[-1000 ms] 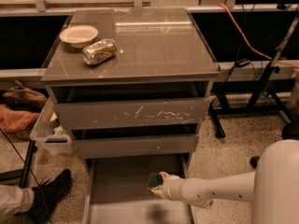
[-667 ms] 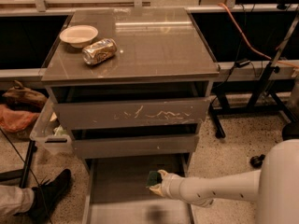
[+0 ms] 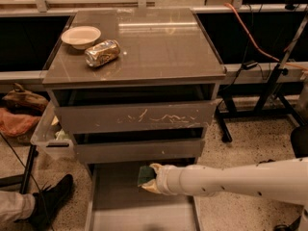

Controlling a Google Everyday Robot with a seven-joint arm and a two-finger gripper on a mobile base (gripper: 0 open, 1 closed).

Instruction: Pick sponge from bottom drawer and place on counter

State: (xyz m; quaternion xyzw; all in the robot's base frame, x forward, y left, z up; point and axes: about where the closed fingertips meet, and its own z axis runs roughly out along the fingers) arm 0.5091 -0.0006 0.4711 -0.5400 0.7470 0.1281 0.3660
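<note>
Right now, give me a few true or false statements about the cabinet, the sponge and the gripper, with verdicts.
1. The crushed can lies on the counter beside the bowl. True.
2. The sponge rests on the counter. False: it is at the gripper, over the bottom drawer.
3. The bottom drawer is pulled out. True.
4. The bowl sits in the bottom drawer. False: it is on the counter, near a back corner.
</note>
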